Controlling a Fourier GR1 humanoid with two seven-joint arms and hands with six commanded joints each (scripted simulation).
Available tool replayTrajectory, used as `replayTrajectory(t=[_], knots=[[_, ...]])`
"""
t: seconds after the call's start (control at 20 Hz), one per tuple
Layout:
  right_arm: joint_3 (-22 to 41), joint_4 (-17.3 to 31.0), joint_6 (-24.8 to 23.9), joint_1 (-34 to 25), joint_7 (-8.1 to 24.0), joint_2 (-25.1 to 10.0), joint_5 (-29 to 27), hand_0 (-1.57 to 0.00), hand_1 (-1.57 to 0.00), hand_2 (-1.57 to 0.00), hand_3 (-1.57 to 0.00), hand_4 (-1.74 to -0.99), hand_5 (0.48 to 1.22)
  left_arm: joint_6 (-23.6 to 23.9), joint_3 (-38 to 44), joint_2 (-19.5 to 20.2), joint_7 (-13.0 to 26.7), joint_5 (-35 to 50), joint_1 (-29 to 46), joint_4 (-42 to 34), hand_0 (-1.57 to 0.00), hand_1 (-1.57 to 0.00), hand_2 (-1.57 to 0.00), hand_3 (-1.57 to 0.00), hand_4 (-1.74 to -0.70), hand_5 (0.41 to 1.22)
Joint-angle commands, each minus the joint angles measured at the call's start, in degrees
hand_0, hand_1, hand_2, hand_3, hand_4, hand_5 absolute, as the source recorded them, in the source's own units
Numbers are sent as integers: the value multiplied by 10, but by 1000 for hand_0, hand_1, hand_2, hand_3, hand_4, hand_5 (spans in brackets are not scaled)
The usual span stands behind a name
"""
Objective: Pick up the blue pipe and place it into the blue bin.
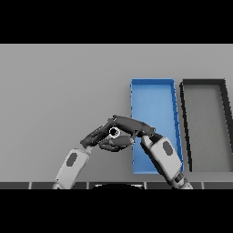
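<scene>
Right robot hand (129,125): reaching left from over the blue bin (152,93), fingers extended, holding something with a round black-and-white cap.
Left robot hand (98,135): just left of bin, touching right hand; grip cannot be told.

Grey table (59,82), blue bin (152,98), black bin (205,84)

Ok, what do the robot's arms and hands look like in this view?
Both forearms are white, blocky shells, each with a dark grey oval inset. The left hand and right hand are dark grey to black, with slim fingers. No cables or markings show.

Even, flat, soft light, muted greys, faint shadows under the arms, no glare
</scene>
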Motion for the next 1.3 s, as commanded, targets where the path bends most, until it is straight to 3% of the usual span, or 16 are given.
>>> replayTrajectory(t=[0.0, 0.15, 0.25, 0.4, 0.5, 0.65, 0.9, 1.15, 1.25], knots=[[-9, -1, -1, -6, 19, 4, -16, -1571, -1571, -1571, -1571, -1497, 1221, 1, -7, -3, -9, -1, 8, -2, -25, -24, -23, -18, -970, 531], [-37, -10, -17, -46, 57, 6, -86, -1571, -1571, -1571, -1571, -1495, 1221, 7, -1, 2, 9, -8, -1, 3, -13, -12, -11, -9, -968, 501], [-62, -7, -54, -85, 123, 12, -140, -1571, -1571, -1571, -1571, -1494, 1221, 4, -6, 2, 3, -3, 7, -4, -8, -7, -7, -5, -973, 489], [-114, -2, -92, -156, 150, -11, -222, -1571, -1571, -1571, -1571, -1496, 1221, 6, -5, 4, 10, -6, 7, -3, -3, -3, -3, -2, -961, 475], [-150, 24, -121, -215, 138, -25, -244, -1571, -1571, -1571, -1571, -1497, 1221, 8, -9, 2, 10, -10, 8, -7, -2, -2, -2, -1, -954, 474], [-199, 67, -166, -273, 121, -50, -223, -1571, -1571, -1571, -1571, -1498, 1221, 2, -7, 12, -2, -10, 8, -11, 0, 0, 0, 0, -947, 468], [-255, 146, -154, -277, 84, -104, -147, -1571, -1571, -1571, -1571, -1498, 1221, 2, -4, 20, 2, -2, 19, -31, 1, 1, 1, 1, -950, 472], [-277, 186, -149, -222, 98, -122, -87, -1571, -1571, -1571, -1571, -1499, 1221, 5, -3, 20, -1, -9, 18, -22, 1, 1, 1, 1, -944, 467], [-278, 198, -153, -201, 120, -120, -61, -1571, -1571, -1571, -1571, -1499, 1221, 10, 1, 19, -1, -12, 9, -18, 1, 1, 1, 1, -941, 463]])
